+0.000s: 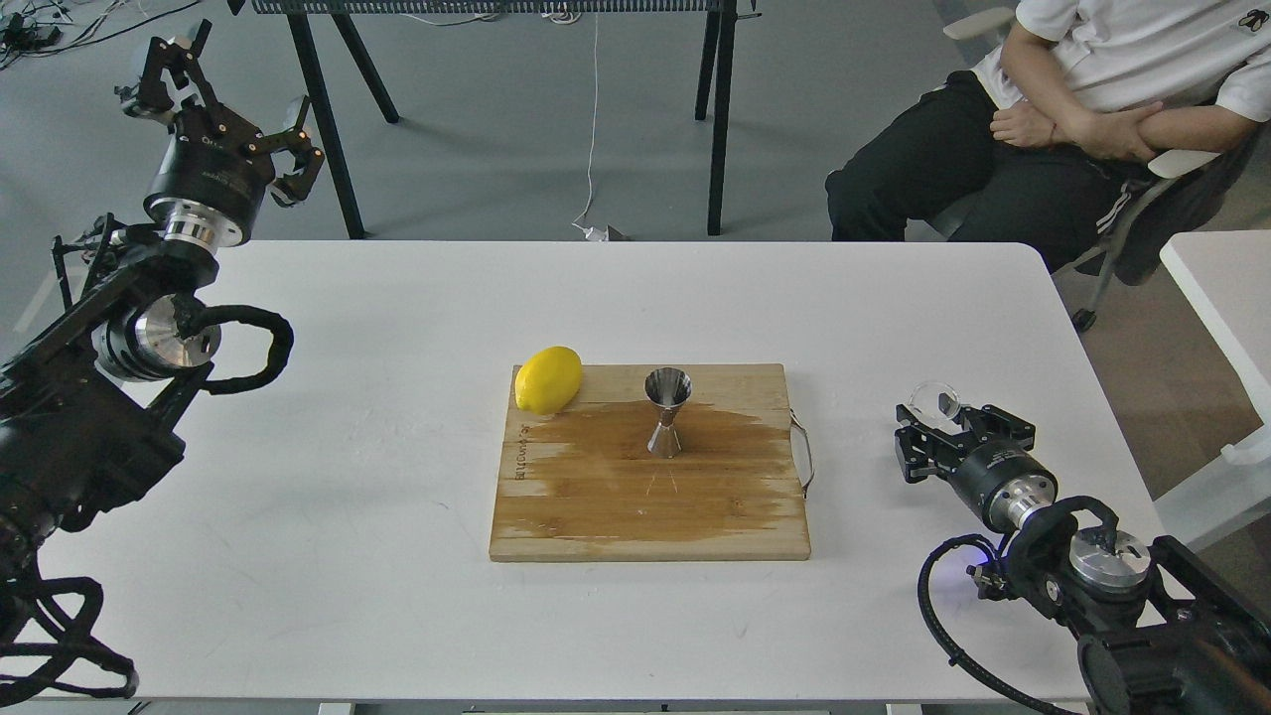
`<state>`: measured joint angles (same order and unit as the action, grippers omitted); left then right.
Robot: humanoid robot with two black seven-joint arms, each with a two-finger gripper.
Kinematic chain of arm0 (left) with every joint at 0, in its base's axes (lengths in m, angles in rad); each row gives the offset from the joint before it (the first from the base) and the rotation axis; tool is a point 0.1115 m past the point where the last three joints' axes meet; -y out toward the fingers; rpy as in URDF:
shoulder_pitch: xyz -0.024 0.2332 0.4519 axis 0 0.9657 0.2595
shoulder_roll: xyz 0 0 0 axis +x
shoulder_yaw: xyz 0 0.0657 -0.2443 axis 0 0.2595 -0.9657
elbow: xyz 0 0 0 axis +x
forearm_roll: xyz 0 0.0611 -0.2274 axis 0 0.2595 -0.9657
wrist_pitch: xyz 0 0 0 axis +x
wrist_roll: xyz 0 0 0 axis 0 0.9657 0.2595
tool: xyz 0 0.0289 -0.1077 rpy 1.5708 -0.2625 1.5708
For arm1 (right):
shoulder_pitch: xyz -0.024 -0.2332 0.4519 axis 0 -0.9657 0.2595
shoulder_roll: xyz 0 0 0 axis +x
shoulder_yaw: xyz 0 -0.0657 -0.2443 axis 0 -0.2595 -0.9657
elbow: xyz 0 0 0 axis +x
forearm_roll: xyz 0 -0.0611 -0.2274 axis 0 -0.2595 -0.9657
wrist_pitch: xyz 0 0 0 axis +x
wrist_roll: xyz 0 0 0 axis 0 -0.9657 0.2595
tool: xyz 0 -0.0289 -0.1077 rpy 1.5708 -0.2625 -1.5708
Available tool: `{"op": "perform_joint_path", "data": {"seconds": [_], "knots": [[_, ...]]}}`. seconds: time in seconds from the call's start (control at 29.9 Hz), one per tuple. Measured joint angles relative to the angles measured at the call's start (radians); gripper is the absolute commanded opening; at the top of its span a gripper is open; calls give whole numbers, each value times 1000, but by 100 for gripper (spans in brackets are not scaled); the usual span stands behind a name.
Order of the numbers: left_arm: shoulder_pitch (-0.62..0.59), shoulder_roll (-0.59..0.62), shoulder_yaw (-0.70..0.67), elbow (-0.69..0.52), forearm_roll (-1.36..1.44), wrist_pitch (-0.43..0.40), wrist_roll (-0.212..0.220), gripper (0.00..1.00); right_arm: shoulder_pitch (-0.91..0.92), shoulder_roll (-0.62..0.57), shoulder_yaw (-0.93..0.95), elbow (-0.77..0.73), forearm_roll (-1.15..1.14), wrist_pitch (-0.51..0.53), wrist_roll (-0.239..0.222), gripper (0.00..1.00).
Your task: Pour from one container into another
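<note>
The steel jigger (667, 412) stands upright near the back middle of a wooden cutting board (596, 521), whose surface shows a wide wet stain. Well to the right of the board, low over the white table (348, 397), my right gripper (941, 415) is shut on the small clear glass cup (935, 399), which sits at its fingertips. My left gripper (233, 99) is raised high beyond the table's far left corner, open and holding nothing.
A yellow lemon (548, 378) lies on the board's back left corner. A metal handle (804, 452) sticks out from the board's right edge. A seated person (1053, 119) is behind the table's far right corner, and a second white table (1221, 288) stands at the right.
</note>
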<state>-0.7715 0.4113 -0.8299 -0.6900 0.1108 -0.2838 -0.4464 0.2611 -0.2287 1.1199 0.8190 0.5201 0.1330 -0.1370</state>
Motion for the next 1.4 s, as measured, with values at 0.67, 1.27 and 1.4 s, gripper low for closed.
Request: {"op": "perform_joint_path", "data": {"seconds": [0.67, 1.27, 1.4], "knots": [[0, -1, -1, 0, 1, 0, 0, 100, -3, -1, 0, -39, 0, 26, 2, 54], [0, 1, -2, 0, 1, 0, 0, 100, -5, 0, -2, -65, -2, 38, 8, 50], [0, 1, -2, 0, 1, 0, 0, 100, -7, 0, -3, -65, -3, 65, 4, 31]]}}
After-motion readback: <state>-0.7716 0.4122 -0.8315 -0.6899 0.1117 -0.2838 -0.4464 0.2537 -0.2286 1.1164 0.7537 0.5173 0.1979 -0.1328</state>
